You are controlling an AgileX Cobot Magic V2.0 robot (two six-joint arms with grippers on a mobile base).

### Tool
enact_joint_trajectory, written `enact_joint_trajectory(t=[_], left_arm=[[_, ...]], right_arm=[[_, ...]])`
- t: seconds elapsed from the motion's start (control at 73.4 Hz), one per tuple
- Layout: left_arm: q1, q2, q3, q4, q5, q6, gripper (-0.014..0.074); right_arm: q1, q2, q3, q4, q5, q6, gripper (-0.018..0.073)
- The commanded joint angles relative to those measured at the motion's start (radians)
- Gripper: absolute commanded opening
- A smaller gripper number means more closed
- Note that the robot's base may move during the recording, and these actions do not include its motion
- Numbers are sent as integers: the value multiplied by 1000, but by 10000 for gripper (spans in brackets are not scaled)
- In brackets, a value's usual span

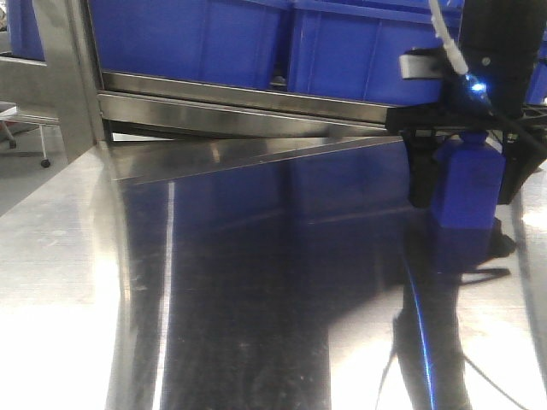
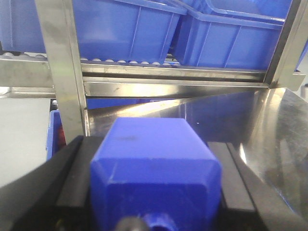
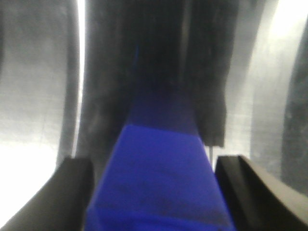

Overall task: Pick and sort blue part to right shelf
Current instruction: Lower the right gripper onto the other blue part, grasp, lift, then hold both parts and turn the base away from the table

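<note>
Near: left gripper [image 2: 153, 144], black fingers [image 2: 72, 183] closed against both sides of the blue part [image 2: 154, 168]. The nub end faces the wrist camera and the base points toward the rack. Whether the part rests on anything cannot be told. Beyond it is the steel table [image 2: 269, 139], then the right shelf [image 2: 60, 72] with its front rail [image 2: 173, 89] and blue crates [image 2: 120, 29] above. The part is short of the shelf, not on it.

Farther off: right gripper [image 1: 466, 198], fingers clamped on a second blue block [image 1: 466, 184], upright over the table just before the rail. Whether its base touches the table cannot be told. The right wrist view is blurred.
</note>
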Motion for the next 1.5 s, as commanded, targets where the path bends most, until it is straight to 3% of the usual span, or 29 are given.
enact_joint_trajectory(t=[0.0, 0.068, 0.177, 0.273, 0.559, 0.804, 1.131, 1.485], left_arm=[[-7, 0, -32, 7, -96, 0, 242], [-7, 0, -32, 7, -96, 0, 242], [-7, -5, -32, 14, -96, 0, 242], [-5, -37, -23, 47, -98, 0, 242], [37, -223, 86, 49, -95, -2, 242], [57, -356, 178, 47, -95, -2, 242], [57, -367, 195, 49, -81, -2, 242], [57, -367, 195, 49, -51, -2, 242]], right_arm=[[-2, -44, -30, -3, -20, 4, 453], [-2, -52, -30, -3, -26, 4, 323], [-2, -78, -30, -3, -45, 4, 230], [-2, -121, -30, -5, -68, 4, 228], [-1, -314, 33, -66, -136, 4, 228], [-1, -580, 297, -135, -261, 2, 228], [-1, -1031, 702, -148, -433, -8, 228], [-1, -1492, 802, -187, -451, -8, 228]])
